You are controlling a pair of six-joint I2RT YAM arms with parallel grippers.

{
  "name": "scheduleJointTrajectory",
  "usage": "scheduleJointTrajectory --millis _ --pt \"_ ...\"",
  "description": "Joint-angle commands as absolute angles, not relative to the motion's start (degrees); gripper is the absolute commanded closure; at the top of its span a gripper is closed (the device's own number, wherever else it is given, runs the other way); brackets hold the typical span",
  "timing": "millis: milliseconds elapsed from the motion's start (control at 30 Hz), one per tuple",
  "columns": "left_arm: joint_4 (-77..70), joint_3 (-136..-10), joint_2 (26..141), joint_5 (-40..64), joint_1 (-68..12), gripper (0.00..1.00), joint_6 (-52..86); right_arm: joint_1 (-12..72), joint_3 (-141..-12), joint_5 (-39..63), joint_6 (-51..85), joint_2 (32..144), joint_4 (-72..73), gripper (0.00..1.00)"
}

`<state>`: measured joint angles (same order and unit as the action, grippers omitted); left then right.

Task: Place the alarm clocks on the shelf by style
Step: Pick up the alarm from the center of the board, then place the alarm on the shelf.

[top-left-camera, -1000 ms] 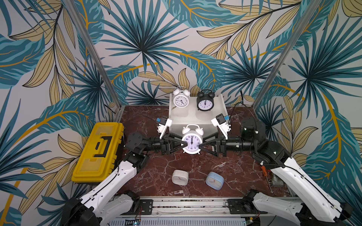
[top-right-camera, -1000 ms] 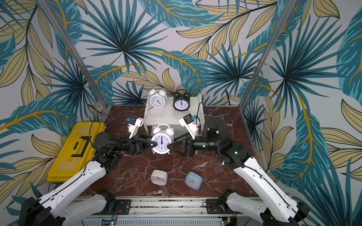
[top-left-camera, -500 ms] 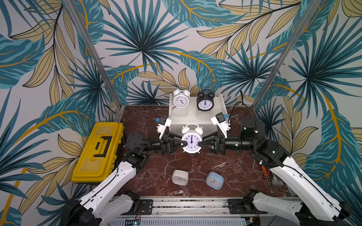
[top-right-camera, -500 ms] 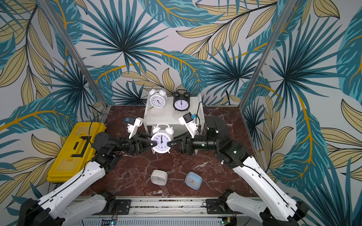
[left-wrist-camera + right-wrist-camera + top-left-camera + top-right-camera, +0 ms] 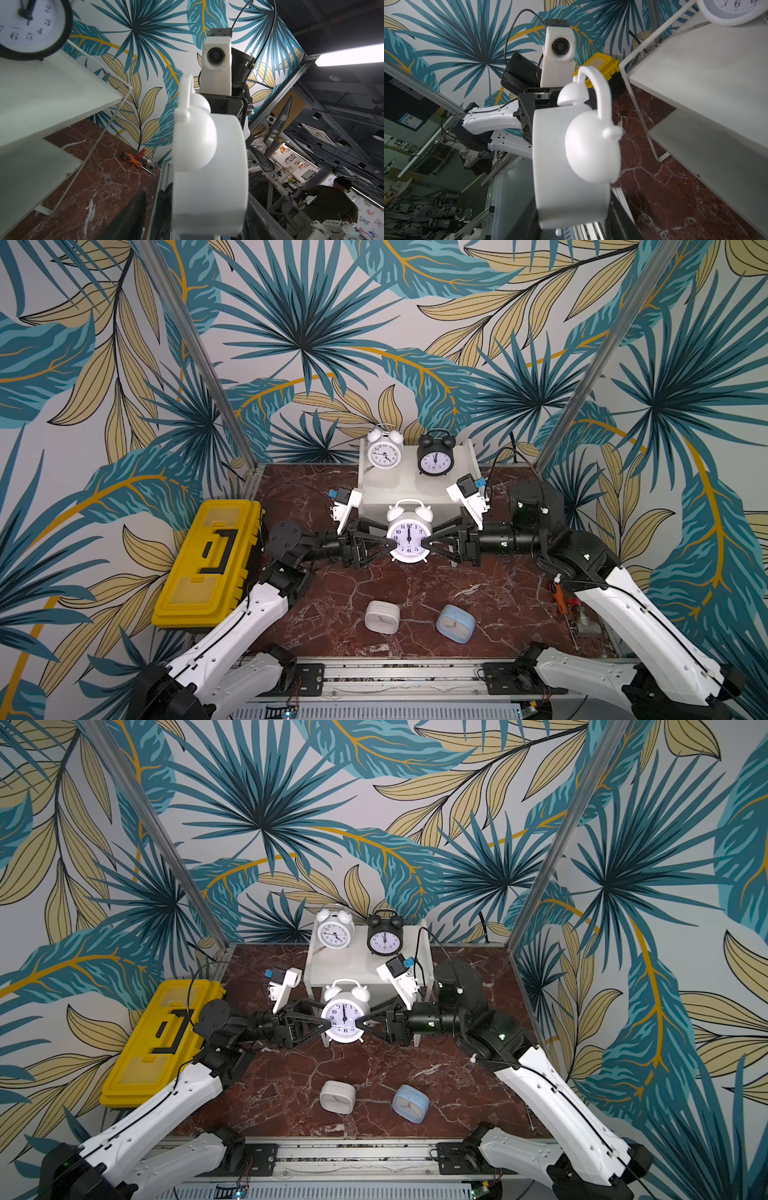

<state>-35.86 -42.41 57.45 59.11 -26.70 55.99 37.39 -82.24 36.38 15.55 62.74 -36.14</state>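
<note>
Remote desk, bimanual rig: the yellow toolbox (image 5: 208, 560) lies well outside the left gripper (image 5: 390, 537), back behind its wrist. That gripper's fingers (image 5: 133, 216) stand apart, and in its wrist view I see a gap between one of them and the back side of the white twin-bell clock (image 5: 409, 537). The clock hangs upright between the two grippers' fingertips, above the marble table (image 5: 415, 593), with its dial facing the top camera. The right gripper (image 5: 428, 537) meets it from the opposite side. Its fingers (image 5: 620, 220) press against the front and back of the case, clamped on the clock.

Beyond both sets of fingertips, toward the wall, stands the shelf (image 5: 409, 489), just behind the clock. On its top board sit the shelved white clock (image 5: 384, 452), beyond the left fingertips, and the black twin-bell clock (image 5: 435, 458), beyond the right ones.

On the near side of the fingers, down on the table, lie the white square clock (image 5: 382, 617) and, to its right, the light-blue square clock (image 5: 456, 623), apart from each other. An orange-handled screwdriver (image 5: 559, 599) lies outside the right wrist.
</note>
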Motion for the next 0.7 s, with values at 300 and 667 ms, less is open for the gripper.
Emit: scheduleJointTrajectory --millis 300,667 --pt "1.1 -43.0 40.7 32.9 -24.9 0.24 38.3 36.1 -102.4 26.8 -5.9 74.6 -47.1 0.79" --pt "8.8 -42.6 37.6 22.0 -24.7 0.31 37.2 34.8 -119.7 23.2 -13.8 91.0 -49.7 0.79"
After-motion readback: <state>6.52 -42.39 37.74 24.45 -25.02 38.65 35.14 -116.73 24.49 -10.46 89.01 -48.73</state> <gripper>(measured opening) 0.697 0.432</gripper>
